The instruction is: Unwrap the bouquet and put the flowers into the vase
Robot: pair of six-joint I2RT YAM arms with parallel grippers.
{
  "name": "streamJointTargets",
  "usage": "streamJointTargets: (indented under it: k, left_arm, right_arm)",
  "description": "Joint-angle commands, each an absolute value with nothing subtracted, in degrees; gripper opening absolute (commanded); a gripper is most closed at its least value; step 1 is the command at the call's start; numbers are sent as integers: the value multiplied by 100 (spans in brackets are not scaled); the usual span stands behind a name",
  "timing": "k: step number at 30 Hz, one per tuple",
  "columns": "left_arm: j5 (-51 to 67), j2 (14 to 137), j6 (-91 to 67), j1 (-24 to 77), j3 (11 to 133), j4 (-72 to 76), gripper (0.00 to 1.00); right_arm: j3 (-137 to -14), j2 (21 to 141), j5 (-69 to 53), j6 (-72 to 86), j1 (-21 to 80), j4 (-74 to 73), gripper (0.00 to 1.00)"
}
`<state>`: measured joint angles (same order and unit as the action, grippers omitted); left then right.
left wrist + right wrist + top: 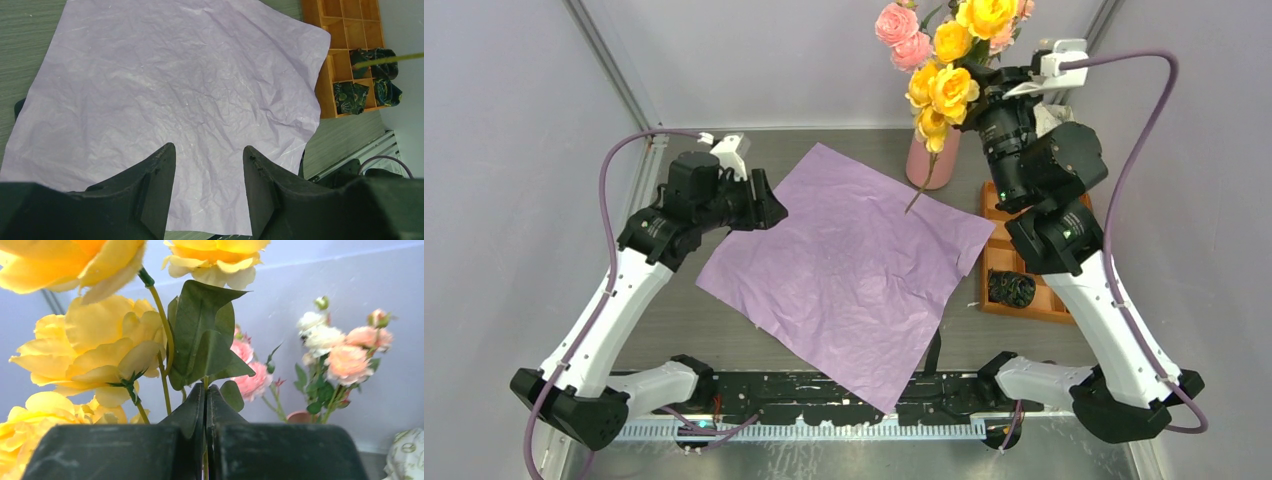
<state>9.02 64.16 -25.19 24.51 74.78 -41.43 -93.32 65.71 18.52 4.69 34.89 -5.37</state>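
- Gripping a thin green stem, my right gripper [205, 390] has its two fingers pressed tight together on it, high at the far right of the table.
- That stem belongs to the yellow flowers [952, 88], whose blooms crowd just above and to the left of my fingers in the right wrist view.
- The yellow flowers hang over the vase [921, 165]. One stem slants down across its front, and the tip shows at the far edge of the lilac paper [844, 270], outside the mouth.
- The vase stands upright at the far right, just beyond the paper's far right edge and just left of the orange tray [352, 32].
- In the vase stand the pink flowers [902, 35], with a few cream blooms among them. Their stems drop into its round rim.
- The lilac paper lies spread flat and creased across the middle of the table, with nothing wrapped in it.
- My left gripper [209, 152] hovers over the paper's far left edge, its fingers spread apart with only paper showing between them.
- The orange tray sits on the right, touching the paper's right corner. Dark green bundles [372, 75] fill a few compartments at its near end.
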Motion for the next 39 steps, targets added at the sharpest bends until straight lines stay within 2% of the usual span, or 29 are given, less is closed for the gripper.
streamJointTargets:
  k: [1,9,13,23,29,39]
  left_arm:
    - [941,6397,-2529,2426,7504,-3881,53]
    - [926,6407,-2549,2426,7507,-3840,53]
    - [948,6436,-2594,2426,7506,-3808,53]
    - [1071,6420,-2716,2427,7376,-3737,53]
    - [1042,6399,-2757,2426,7225,-3654,53]
    - [1025,6378,-2739,2426,7155,-3665,53]
  right_arm:
    - [-9494,6443,2459,-436,3522,573,1]
    - [-9632,7091,3051,-1829,3524,2384,1]
    - [-10412,7891,3197,-2329,3475,2776,1]
    - [-12214,9545,3237,-2818,3257,2745,1]
    - [-12364,9869,3241,-3056,3065,2827,1]
    - [-12757,10170,3119,-1983,2304,2295,1]
